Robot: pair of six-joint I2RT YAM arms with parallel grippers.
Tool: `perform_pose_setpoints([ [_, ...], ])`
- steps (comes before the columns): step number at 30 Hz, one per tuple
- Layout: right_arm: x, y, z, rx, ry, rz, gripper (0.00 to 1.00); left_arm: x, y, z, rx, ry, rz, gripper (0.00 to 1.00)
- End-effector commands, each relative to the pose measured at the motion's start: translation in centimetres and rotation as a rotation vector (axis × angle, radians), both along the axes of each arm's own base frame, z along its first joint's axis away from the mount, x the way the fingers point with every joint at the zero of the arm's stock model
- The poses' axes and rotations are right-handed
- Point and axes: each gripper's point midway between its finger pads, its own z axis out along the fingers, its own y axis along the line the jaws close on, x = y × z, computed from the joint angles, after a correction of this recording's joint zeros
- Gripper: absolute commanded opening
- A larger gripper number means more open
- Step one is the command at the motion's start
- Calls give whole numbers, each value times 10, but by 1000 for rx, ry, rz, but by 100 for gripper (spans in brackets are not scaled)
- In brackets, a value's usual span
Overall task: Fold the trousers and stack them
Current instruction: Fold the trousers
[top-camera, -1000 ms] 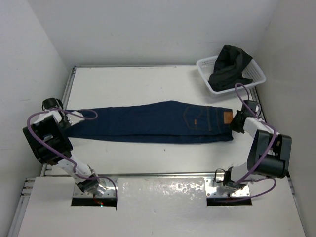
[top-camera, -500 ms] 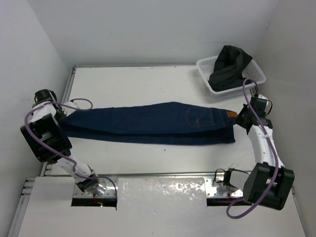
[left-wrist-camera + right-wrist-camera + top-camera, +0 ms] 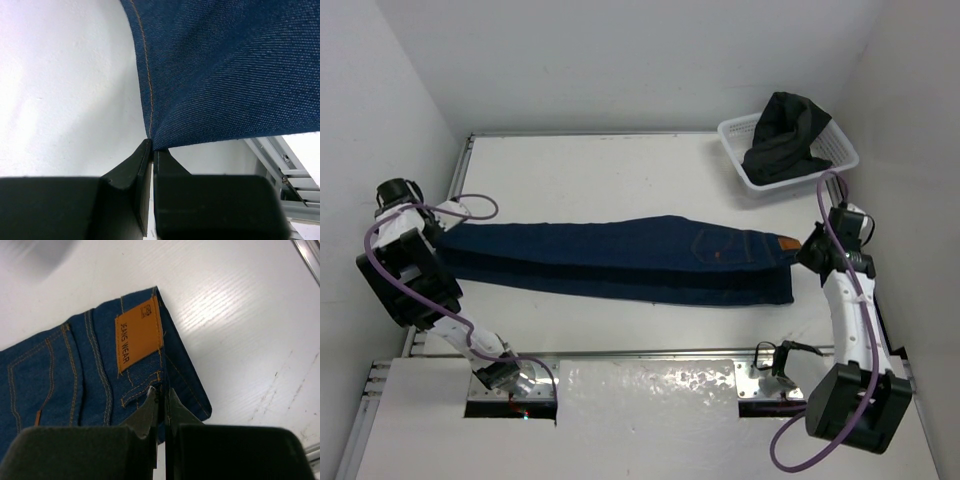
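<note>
You are pinching the jeans [image 3: 620, 260] lengthwise: left gripper [image 3: 151, 150] clamped on the leg end [image 3: 200, 100], right gripper [image 3: 162, 396] clamped on the waistband [image 3: 150, 377] under the tan patch [image 3: 137, 335], likely tensioning them flat for folding.

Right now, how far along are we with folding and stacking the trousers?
Done: the trousers are halved lengthwise, one leg over the other, stretched across the table. In hand: the left fingers are shut on the leg end and the right fingers on the waistband by the tan patch. Left: the crosswise folds and stacking; another dark garment lies in the basket.
</note>
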Motion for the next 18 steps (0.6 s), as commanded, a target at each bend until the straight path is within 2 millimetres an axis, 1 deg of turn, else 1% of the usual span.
perform_pose_setpoints([
  [1,-18,0,-10,9,28,-39,0,-3,9,6,53,-22,3,0],
  [2,-23,4,-19,37,37,-55,0,-5,9,3,60,-16,-1,0],
  [3,-38,10,-41,66,85,-67,0,-11,5,-6,51,3,-2,0],
  [4,-51,22,-62,125,116,-85,0,-17,2,-15,45,25,-7,0],
  [5,-49,23,-60,142,100,-96,0,-17,3,-15,52,26,-5,0],
  [6,-63,29,-80,167,145,-114,0,-22,-1,-24,42,47,-3,0],
  [7,-70,31,-88,183,165,-140,0,-25,1,-30,47,61,3,0],
  [8,-84,31,-102,181,213,-170,0,-27,0,-34,47,73,4,0],
  [9,-90,30,-107,177,235,-188,0,-30,0,-41,41,90,10,0],
  [11,-95,28,-113,168,262,-209,0,-33,1,-49,39,112,25,0],
  [13,-96,27,-116,166,277,-220,10,-32,2,-50,38,110,35,1],
  [15,-96,24,-116,155,295,-224,25,-30,5,-49,34,97,60,6],
  [16,-96,23,-116,152,305,-222,33,-30,5,-50,30,101,66,8],
  [17,-96,23,-116,150,319,-220,48,-28,6,-48,31,94,76,15],
  [18,-98,23,-116,153,331,-222,53,-27,7,-47,33,90,81,18],
])
